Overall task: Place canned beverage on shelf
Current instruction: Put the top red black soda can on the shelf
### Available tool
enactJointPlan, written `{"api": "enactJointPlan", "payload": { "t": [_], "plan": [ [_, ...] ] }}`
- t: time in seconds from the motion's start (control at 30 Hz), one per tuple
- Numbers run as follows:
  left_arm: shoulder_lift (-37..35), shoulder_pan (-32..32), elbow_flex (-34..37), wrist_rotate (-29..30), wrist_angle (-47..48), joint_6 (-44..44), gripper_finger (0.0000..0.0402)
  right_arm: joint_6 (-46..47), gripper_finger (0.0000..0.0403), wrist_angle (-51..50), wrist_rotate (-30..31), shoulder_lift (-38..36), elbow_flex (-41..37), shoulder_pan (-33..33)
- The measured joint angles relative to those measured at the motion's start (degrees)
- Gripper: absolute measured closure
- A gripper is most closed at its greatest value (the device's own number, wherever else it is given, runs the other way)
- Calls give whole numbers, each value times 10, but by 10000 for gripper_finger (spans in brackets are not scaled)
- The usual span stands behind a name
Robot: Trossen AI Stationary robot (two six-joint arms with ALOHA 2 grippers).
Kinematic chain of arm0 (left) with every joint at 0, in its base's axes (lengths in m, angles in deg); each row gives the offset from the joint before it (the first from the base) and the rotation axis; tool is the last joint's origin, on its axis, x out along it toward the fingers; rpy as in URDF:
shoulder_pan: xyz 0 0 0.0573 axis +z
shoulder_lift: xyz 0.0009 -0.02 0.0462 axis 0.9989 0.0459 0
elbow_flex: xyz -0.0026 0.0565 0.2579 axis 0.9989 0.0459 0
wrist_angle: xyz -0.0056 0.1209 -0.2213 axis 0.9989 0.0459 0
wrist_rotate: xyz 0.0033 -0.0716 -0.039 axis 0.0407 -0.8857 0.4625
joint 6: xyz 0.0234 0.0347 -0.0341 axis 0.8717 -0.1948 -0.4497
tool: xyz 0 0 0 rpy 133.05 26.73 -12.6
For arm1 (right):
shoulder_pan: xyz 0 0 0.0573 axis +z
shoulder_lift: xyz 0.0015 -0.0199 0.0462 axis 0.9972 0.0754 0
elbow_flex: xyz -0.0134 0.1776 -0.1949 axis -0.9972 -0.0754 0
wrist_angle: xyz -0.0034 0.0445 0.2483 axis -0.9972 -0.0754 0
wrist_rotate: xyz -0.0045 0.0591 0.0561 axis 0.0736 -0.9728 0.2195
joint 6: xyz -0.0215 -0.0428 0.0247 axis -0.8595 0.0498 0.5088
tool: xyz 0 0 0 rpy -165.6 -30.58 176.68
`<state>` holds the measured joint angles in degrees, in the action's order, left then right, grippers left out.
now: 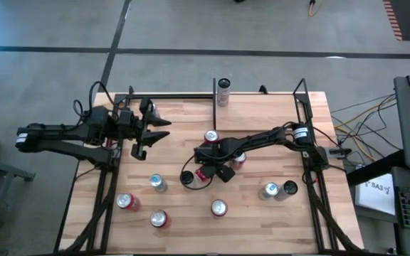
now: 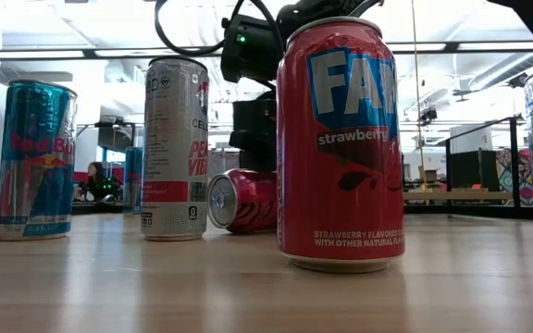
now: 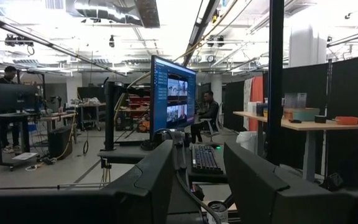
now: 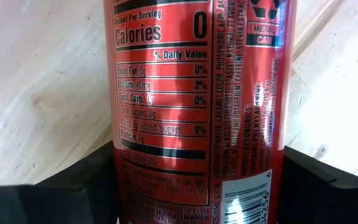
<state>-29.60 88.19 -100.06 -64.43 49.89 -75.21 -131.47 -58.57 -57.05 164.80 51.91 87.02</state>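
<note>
Clock read on the high view, 12 = far edge of worktop (image 1: 184, 114).

- Right arm reaches in from 3 o'clock to just left of centre. Right pincer (image 1: 206, 169) is down at the worktop, set around a red can (image 1: 200, 175) that lies on its side on the wood. The wrist view shows the can's nutrition label filling the frame, the pincer's dark halves close at either side. The pincer grips the can. In the low view the can's end faces the camera and it rests on the worktop, not lifted.
- Left arm waits at 9–10 o'clock. Left pincer (image 1: 148, 131) is raised and parted, with nothing in it.
- Shelf (image 1: 262, 101) sits at 12–1 o'clock along the far edge, with black rods and posts around it. A tall silver can (image 1: 223, 92) stands upright at its 9 o'clock end.
- The red can is well apart from the shelf, off towards 7 o'clock of it.
- Other cans are upright on the worktop:
  - red-topped can (image 1: 211, 136) just past the pincer at 12;
  - silver can (image 1: 158, 183) at 8;
  - three red ones towards 6–7, nearest the low camera a strawberry can (image 2: 340, 139);
  - blue can (image 1: 270, 190) and dark can (image 1: 289, 188), touching, at 4.
</note>
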Motion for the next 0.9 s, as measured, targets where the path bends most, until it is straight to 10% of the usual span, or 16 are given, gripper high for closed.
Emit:
{"api": "enactJointPlan", "payload": {
  "t": [0.9],
  "plan": [
    [-10, 0, 0, 0, -4, 22, 274, 141, 113, 24, -68, -244, -24, -29]
  ]
}}
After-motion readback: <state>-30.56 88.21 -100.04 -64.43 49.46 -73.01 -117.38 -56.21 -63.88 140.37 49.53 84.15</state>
